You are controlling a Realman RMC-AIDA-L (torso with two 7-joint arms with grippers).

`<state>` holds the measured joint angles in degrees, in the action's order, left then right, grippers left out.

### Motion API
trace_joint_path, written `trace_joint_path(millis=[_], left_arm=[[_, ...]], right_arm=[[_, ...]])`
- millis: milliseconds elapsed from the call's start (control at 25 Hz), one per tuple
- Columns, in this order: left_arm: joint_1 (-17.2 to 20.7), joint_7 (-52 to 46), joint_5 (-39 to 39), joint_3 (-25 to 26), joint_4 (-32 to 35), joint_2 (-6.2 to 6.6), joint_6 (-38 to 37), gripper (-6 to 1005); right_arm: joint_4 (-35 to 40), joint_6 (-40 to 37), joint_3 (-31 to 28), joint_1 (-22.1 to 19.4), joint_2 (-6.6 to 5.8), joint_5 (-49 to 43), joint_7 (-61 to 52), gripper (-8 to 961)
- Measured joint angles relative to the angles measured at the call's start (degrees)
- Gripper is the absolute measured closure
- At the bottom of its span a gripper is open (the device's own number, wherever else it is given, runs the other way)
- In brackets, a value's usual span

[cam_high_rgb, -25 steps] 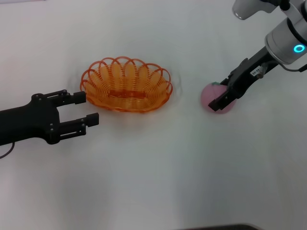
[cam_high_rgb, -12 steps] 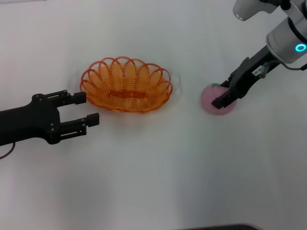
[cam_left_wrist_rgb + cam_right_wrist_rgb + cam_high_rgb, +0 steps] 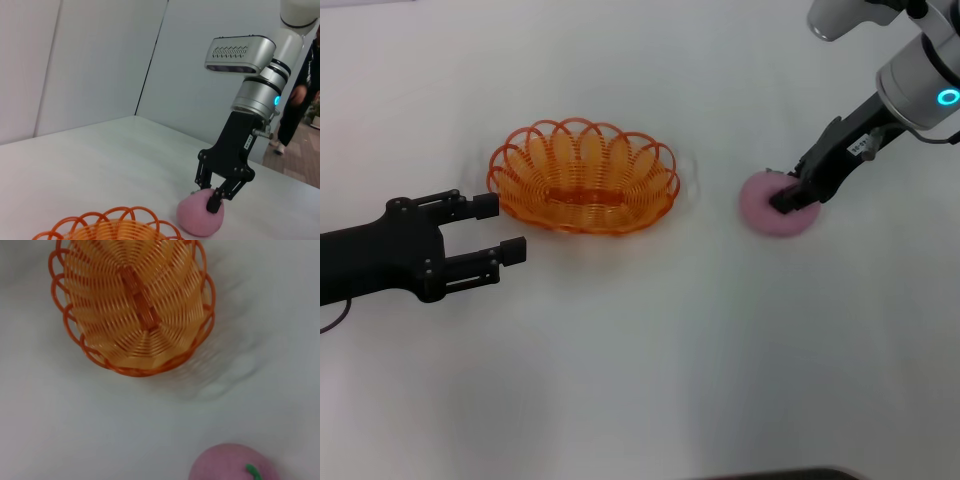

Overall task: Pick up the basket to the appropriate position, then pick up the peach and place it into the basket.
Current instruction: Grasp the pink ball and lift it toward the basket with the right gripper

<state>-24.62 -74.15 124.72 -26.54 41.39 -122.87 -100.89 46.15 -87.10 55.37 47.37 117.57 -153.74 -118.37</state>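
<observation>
Above the white desk (image 3: pixel 640 360) the left tool (image 3: pixel 505 227) hovers at the left with its two black fingers spread wide, holding nothing, just beside the near-left rim of the one basket (image 3: pixel 583 177). That single orange wire basket sits upright on the desk, left of centre, with nothing inside it. Well apart to its right lies the one pink peach (image 3: pixel 775 205), resting on the desk. The right tool (image 3: pixel 786 196) reaches down from the upper right and its fingers straddle the peach's top, pressed against it on either side.
</observation>
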Motion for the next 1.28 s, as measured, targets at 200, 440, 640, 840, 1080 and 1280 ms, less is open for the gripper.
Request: trace_joint_path(millis=[200, 440, 640, 840, 1080, 1280], left_arm=[[-0.02, -0.02, 0.00, 0.00, 0.00, 0.00, 0.00, 288], [-0.08, -0.04, 0.00, 0.00, 0.00, 0.00, 0.00, 289], [-0.08, -0.03, -0.01, 0.00, 0.00, 0.00, 0.00, 290], [0.05, -0.04, -0.01, 0.00, 0.00, -0.01, 0.00, 290], [0.10, -0.04, -0.01, 0.00, 0.00, -0.06, 0.00, 288], [0.17, 0.02, -0.01, 0.00, 0.00, -0.09, 0.12, 289]], right_arm=[[0.00, -0.01, 0.00, 0.03, -0.06, -0.04, -0.22, 690], [0.00, -0.09, 0.00, 0.07, -0.07, -0.31, -0.27, 745], [0.00, -0.09, 0.00, 0.14, -0.06, -0.33, -0.28, 805], [0.00, -0.16, 0.00, 0.18, -0.06, -0.38, -0.27, 835], [0.14, -0.40, 0.00, 0.18, -0.12, -0.42, -0.17, 844], [3.43, -2.80, -0.26, 0.01, 0.14, -0.19, -0.28, 843]])
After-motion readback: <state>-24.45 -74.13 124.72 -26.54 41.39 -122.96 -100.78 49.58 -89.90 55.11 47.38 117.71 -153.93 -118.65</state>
